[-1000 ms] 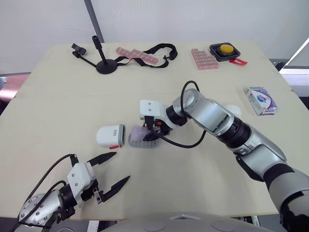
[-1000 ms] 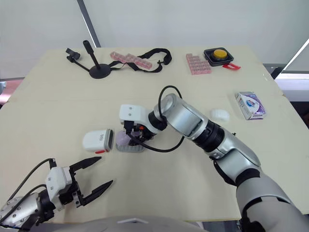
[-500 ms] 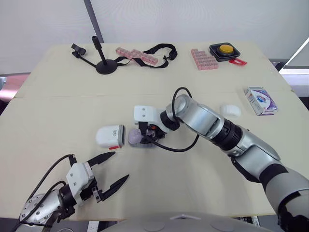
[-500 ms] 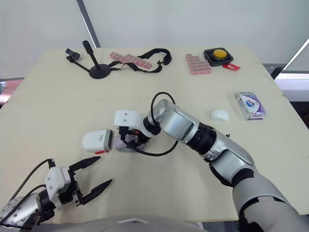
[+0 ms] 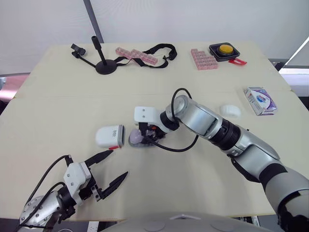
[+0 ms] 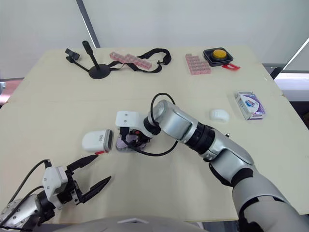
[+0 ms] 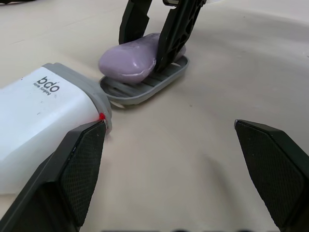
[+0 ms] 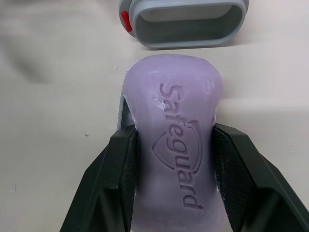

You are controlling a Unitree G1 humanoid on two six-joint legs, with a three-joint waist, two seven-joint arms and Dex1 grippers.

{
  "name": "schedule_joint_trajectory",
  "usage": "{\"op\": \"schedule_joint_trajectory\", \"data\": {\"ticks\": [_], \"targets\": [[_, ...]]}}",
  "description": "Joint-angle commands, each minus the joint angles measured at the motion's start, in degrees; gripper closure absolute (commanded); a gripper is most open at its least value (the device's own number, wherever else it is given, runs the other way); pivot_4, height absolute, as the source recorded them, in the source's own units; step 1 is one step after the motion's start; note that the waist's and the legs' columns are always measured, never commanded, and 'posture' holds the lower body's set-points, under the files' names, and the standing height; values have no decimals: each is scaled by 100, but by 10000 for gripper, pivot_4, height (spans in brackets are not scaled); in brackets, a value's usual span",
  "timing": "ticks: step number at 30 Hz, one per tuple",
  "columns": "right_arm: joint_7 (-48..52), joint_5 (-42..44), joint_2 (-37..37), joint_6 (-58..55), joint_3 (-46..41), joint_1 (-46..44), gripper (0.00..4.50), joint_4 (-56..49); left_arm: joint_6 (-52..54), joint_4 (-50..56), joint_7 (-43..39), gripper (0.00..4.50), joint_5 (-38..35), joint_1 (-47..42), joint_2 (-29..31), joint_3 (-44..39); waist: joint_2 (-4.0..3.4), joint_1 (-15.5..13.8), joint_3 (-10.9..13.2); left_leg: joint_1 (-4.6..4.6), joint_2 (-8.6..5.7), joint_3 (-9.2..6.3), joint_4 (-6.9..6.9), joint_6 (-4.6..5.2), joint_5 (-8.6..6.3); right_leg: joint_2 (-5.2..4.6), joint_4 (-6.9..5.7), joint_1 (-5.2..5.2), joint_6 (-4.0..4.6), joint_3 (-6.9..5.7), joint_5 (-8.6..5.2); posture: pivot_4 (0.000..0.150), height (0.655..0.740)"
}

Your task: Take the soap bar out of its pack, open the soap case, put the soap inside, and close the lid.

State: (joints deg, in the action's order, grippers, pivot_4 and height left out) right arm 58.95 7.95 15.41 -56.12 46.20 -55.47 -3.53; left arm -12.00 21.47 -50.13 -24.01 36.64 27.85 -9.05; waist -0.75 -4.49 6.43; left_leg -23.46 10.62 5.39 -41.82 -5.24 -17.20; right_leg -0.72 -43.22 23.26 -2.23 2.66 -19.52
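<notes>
Left gripper (image 5: 119, 162): fingers spread wide at the near left of the bench (image 5: 58, 111), one tip just beside the case cover.
White case cover (image 5: 110, 137): on its side, open mouth facing right.
Grey tray (image 7: 145, 84): just right of the cover.
Purple soap bar (image 8: 174, 140): lying on the tray.
Right gripper (image 5: 146, 137): fingers pinching the soap's sides.
Soap pack (image 5: 260, 100): far right, well apart.
</notes>
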Motion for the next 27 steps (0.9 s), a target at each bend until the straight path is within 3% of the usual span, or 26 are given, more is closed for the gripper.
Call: {"op": "schedule_joint_trajectory", "data": {"ticks": [1,22,24,27], "targets": [[38,-64,-3,114,-32,-162,27227,-81,-115,140,145,0,13,97,-46,-176,0,-5,0,0,0,0,0,0,0,0,0,0,0,-1,0,1500,7096],[437,-43,170,215,134,-262,27227,-390,204,536,448,0,131,8,-43,-37,1,-2,0,2,1,0,1,0,0,1,2,-3,0,-1,0,1500,7096],[455,-36,187,225,136,-259,17110,-401,240,568,460,0,138,1,-39,-34,1,-1,0,2,1,-1,1,0,0,1,2,-4,0,-1,0,1500,7096],[453,-18,180,241,92,-245,8221,-422,292,592,468,0,140,-18,-23,-45,1,0,0,3,1,0,2,-1,0,1,2,-3,0,-1,0,1500,7096]]}}
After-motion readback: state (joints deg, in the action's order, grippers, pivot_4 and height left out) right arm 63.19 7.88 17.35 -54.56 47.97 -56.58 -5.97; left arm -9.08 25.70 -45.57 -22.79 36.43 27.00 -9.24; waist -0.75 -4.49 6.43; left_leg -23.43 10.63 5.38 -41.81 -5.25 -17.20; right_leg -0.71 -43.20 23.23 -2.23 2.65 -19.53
